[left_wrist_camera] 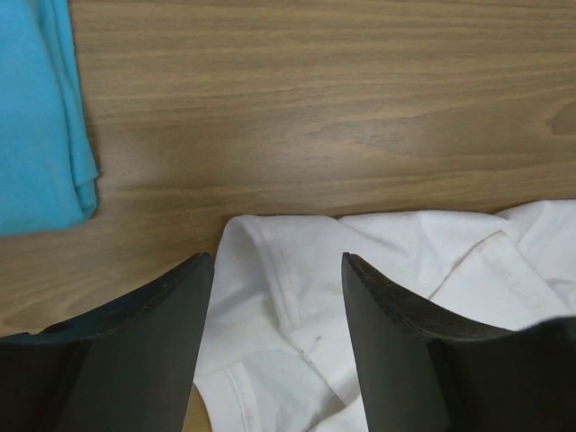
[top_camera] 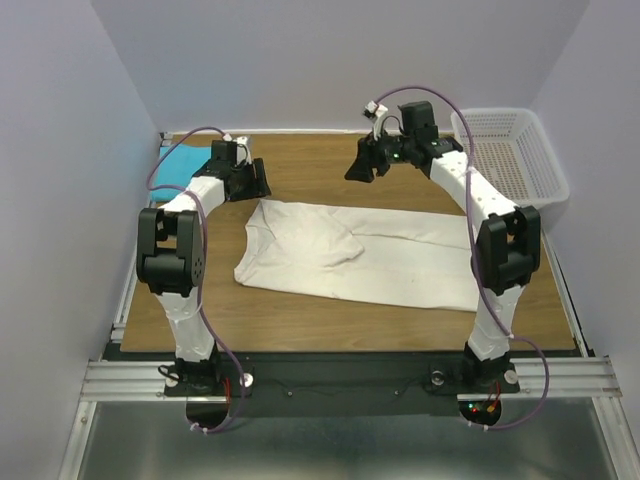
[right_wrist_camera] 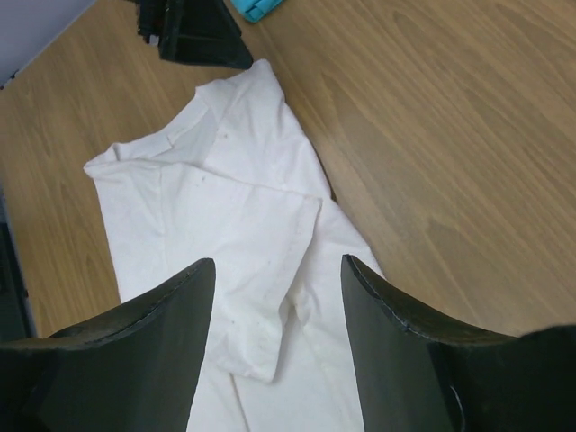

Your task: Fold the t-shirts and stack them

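Left gripper (left_wrist_camera: 277, 261) low over rumpled collar end of cream shirt (top_camera: 370, 255), jaws apart, empty. Right gripper (right_wrist_camera: 277, 263) raised, jaws likewise spread, empty. Folded turquoise shirt (left_wrist_camera: 36, 117) at far-left corner of wood-grain table (top_camera: 330, 160).

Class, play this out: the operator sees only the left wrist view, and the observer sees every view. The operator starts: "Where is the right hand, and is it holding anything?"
Observer: The right hand hangs open in the air near the far edge of the cream-white cotton t-shirt, holding nothing.
Operator: How does that shirt lie overall?
Observer: As a long flat strip running left to right across the middle of the wooden table.
Operator: Anything on the far right?
Observer: A white plastic mesh basket sits at the far right corner, beyond the shirt's right end.
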Robot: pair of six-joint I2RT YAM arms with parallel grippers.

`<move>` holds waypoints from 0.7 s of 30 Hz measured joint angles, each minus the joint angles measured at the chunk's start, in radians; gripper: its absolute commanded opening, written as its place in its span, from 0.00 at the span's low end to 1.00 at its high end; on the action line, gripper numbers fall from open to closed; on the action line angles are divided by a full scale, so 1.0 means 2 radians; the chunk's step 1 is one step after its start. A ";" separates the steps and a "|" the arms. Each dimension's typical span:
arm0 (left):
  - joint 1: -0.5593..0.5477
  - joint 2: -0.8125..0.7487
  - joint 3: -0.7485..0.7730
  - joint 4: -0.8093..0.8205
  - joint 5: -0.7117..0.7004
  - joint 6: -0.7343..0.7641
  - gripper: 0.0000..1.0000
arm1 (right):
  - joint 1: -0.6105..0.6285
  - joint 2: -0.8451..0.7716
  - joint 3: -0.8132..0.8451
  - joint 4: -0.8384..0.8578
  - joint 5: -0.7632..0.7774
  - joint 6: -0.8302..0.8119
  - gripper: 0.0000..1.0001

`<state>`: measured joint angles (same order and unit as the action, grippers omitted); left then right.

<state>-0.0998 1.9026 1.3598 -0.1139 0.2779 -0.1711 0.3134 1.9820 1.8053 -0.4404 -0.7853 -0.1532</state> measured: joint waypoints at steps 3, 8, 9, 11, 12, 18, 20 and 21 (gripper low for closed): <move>-0.001 0.032 0.029 -0.025 -0.003 0.017 0.65 | -0.008 -0.020 -0.034 0.002 -0.009 0.000 0.64; -0.001 0.059 0.042 -0.050 -0.012 0.033 0.59 | -0.026 -0.047 -0.101 -0.001 -0.015 0.000 0.64; -0.001 0.065 0.045 -0.058 -0.012 0.036 0.57 | -0.028 -0.050 -0.108 -0.001 -0.015 0.000 0.63; -0.001 0.075 0.054 -0.067 -0.014 0.040 0.54 | -0.032 -0.060 -0.127 -0.002 -0.016 0.000 0.63; -0.001 0.082 0.059 -0.070 -0.014 0.043 0.53 | -0.032 -0.063 -0.133 -0.002 -0.017 0.000 0.63; -0.002 0.093 0.077 -0.081 -0.009 0.051 0.31 | -0.034 -0.095 -0.167 -0.003 -0.018 0.000 0.63; -0.002 0.096 0.078 -0.083 -0.005 0.054 0.26 | -0.037 -0.101 -0.170 -0.001 -0.018 0.000 0.63; -0.002 0.096 0.078 -0.084 -0.002 0.056 0.26 | -0.039 -0.106 -0.172 -0.001 -0.019 0.001 0.63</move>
<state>-0.1043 2.0945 1.5166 -0.2821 0.2729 -0.0601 0.2344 1.7699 1.4605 -0.4423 -0.8242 -0.1520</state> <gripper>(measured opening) 0.294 0.635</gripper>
